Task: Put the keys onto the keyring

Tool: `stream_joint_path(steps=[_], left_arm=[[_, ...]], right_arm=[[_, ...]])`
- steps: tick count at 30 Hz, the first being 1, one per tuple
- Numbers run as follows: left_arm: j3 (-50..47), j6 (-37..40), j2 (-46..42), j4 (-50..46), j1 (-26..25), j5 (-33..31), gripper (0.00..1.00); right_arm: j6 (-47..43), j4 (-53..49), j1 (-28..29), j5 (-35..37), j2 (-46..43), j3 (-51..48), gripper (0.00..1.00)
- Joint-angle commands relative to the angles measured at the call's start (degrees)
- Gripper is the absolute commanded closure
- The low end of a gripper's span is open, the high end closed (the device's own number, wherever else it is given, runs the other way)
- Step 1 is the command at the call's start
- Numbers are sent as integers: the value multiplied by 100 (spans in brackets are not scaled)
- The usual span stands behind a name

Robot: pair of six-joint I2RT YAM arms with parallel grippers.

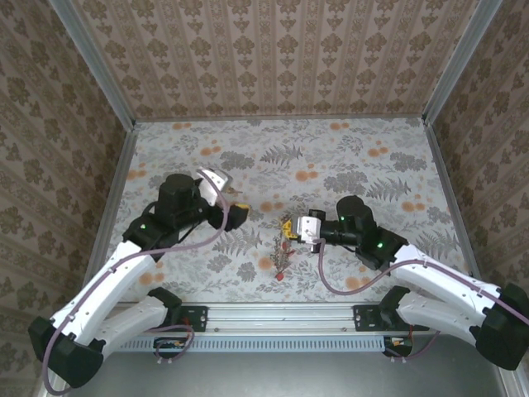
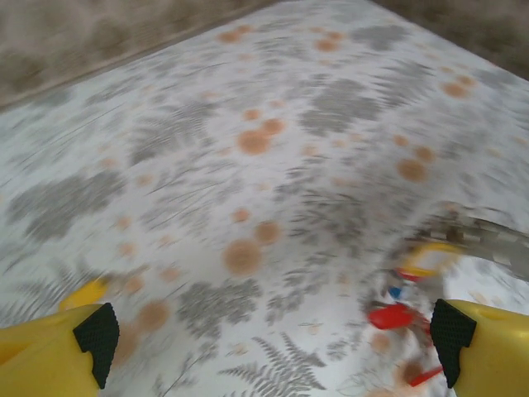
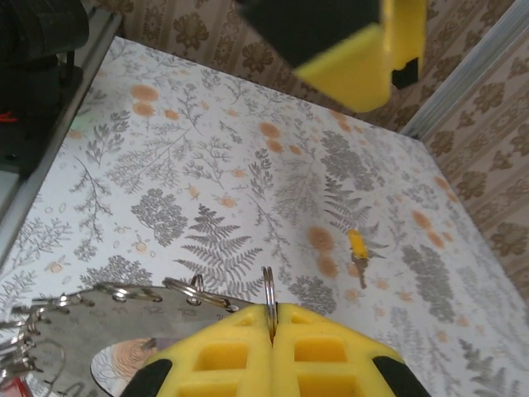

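Note:
My right gripper (image 3: 271,321) is shut on the thin silver keyring (image 3: 269,285), which stands edge-on between the yellow fingers. Smaller rings and a flat silver piece (image 3: 99,327) hang off it to the left. In the top view the right gripper (image 1: 289,231) holds the ring over mid-table, and a bunch of red-headed keys (image 1: 279,253) dangles below it. One yellow-headed key (image 3: 357,246) lies loose on the table beyond. My left gripper (image 2: 273,343) is open above the table, and it appears near mid-table in the top view (image 1: 237,213). The hanging keys (image 2: 393,316) show blurred by its right finger (image 2: 483,351).
The patterned tablecloth (image 1: 331,157) is enclosed by wallpapered walls and metal rails (image 1: 116,165) on the left, right and far sides. The arm bases and a metal bar (image 1: 281,314) line the near edge.

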Motion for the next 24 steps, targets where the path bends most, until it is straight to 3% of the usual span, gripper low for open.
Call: stream_joint_path(steps=[1,4,7,15,19,21,23,24], left_arm=[[100,-1378,12,-439,281,-1126,0],[43,-1988,142,-683,534,-1434,0],[-51,-2296,292,-744,873,-1191,0],[139,-2640,1119,-748,1603,191,13],[176,-2410,1270,-453,1612,578,19],[191,-2187,1294,147,1589,1529,30],[121,-1344,1094,908,1215,2299,41],[40,-352,830,1124,769,2293,42]], right_arm=[[-710,2,44,204,-330,-45,100],[-963,-112,46,188,-412,46,100],[-1103,-187,39,93,-434,111,100],[-749,299,-29,-114,-410,162,100],[-663,463,-91,-160,-347,138,100],[-569,504,-141,-199,-337,119,100],[-312,594,-241,-347,-313,92,100],[-114,618,-328,-496,-293,105,100]])
